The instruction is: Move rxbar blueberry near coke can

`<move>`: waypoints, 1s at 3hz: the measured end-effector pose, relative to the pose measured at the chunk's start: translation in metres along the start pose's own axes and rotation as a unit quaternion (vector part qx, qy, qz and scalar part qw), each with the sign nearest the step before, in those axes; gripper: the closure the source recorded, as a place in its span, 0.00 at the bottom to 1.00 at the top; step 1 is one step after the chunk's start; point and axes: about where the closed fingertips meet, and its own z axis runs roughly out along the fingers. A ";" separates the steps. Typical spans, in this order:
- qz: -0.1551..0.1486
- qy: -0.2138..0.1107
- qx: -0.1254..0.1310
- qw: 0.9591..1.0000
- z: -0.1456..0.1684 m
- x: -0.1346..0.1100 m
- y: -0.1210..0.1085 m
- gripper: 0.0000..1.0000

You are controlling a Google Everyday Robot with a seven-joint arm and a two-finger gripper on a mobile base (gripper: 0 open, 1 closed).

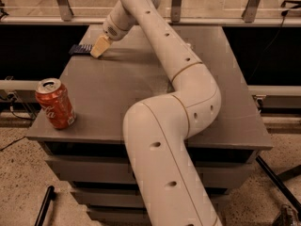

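The coke can (pixel 55 103), red-orange with white script and a silver top, stands upright at the front left corner of the grey table (pixel 141 93). The rxbar blueberry (pixel 80 49), a flat dark navy bar, lies at the far left edge of the table. My gripper (pixel 99 47) reaches down at the far left, its tan fingertips right beside the bar's right end, touching or nearly touching it. The white arm stretches from the lower middle of the view up to there.
The table is a grey cabinet with drawers (pixel 89 164) below its front. A metal railing (pixel 211 20) runs behind the far edge. Speckled floor lies on both sides, with a dark pole (pixel 277 178) at the lower right.
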 end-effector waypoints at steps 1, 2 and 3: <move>0.000 0.000 0.000 1.000 0.000 0.000 0.000 1.00; 0.000 0.000 0.000 1.000 0.000 0.000 0.000 1.00; 0.000 0.000 0.000 1.000 0.000 -0.001 0.000 1.00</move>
